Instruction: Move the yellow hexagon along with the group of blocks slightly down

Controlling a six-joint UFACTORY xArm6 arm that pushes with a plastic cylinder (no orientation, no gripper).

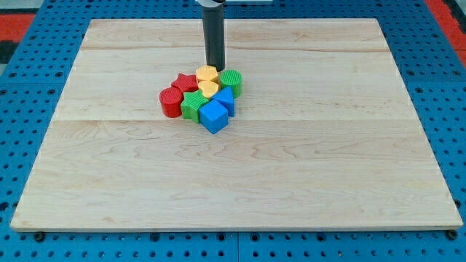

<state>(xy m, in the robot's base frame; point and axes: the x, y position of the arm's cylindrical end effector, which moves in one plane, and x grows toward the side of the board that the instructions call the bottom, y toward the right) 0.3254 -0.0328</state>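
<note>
The yellow hexagon (207,73) sits at the top of a tight cluster of blocks near the middle of the wooden board (109,182). Around it are a red star (184,81), a red cylinder (170,102), a green star (193,104), a yellow heart (209,89), a green cylinder (231,81), a blue block (226,99) and a blue cube (214,116). My tip (215,68) stands right at the top edge of the yellow hexagon, touching or nearly touching it.
The board lies on a blue pegboard surface (29,87). The rod comes down from the view's top, above the cluster.
</note>
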